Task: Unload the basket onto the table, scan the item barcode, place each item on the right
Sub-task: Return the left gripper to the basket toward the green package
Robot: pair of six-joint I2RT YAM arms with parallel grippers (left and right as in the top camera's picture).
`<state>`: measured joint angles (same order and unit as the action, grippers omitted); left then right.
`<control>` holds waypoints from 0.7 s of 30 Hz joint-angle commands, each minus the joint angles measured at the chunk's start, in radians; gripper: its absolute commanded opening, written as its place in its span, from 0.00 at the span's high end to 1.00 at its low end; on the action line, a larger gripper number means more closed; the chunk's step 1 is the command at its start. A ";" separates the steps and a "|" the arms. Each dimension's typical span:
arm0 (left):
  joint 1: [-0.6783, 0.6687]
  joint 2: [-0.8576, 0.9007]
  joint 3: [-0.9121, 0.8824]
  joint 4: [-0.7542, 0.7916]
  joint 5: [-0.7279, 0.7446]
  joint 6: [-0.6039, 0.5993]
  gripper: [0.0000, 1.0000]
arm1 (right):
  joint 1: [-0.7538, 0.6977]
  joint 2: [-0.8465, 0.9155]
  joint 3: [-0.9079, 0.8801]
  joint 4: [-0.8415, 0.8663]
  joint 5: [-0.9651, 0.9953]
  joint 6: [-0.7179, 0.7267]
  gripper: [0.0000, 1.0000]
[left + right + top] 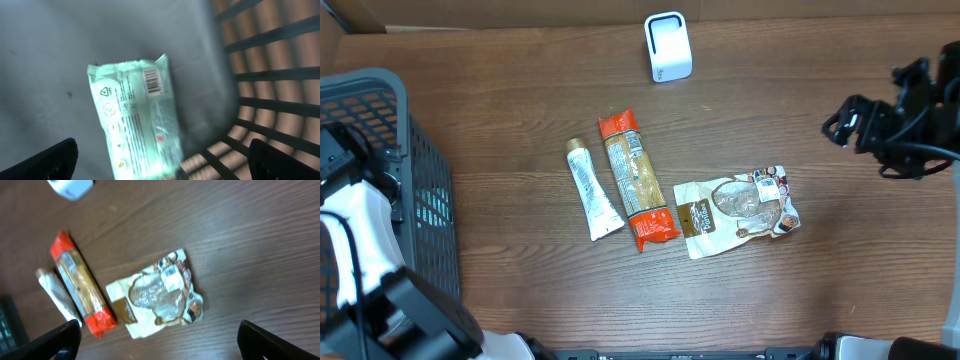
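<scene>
likely pick-up stage: left gripper [162, 150] spread above green packet [135, 125] in basket [45, 50]; right gripper [159, 327] likewise apart, empty. next: lowering, pinching packet, turning barcode [153, 81] toward white box [668, 46].

Dark wood-grain table [520, 100], matt, fine streaks. Grey plastic basket [425, 190], open lattice walls, dull smooth floor inside. Pale green pack [135, 120] in soft plastic film, slight sheen, printed. White tube [593, 190], smooth plastic look, gold cap. Orange wrapper [637, 180], glossy film, clear middle. Pouch [738, 212], crinkled shiny film, clear window, white and brown print. White scanner box [668, 46], smooth plastic, satin.
</scene>
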<state>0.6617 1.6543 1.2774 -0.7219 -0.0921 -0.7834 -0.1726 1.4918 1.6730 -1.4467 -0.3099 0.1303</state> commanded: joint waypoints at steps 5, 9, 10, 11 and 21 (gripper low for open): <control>-0.001 0.208 -0.015 0.019 0.039 -0.003 0.00 | 0.066 -0.008 -0.090 0.031 -0.006 -0.007 0.00; -0.004 0.271 -0.015 0.073 0.058 -0.001 0.00 | 0.074 -0.008 -0.104 0.032 -0.006 -0.007 0.00; -0.010 0.290 -0.015 0.092 0.068 0.002 0.00 | 0.074 -0.008 -0.104 0.035 -0.006 -0.006 0.00; -0.013 0.301 -0.015 0.099 0.070 0.002 0.00 | 0.074 -0.008 -0.104 0.035 -0.006 -0.006 0.00; -0.027 0.414 -0.016 0.063 0.068 0.144 0.41 | 0.074 -0.008 -0.104 0.037 -0.006 -0.007 0.00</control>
<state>0.6476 1.9450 1.3132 -0.6441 -0.1024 -0.7147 -0.1028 1.4918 1.5726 -1.4151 -0.3099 0.1303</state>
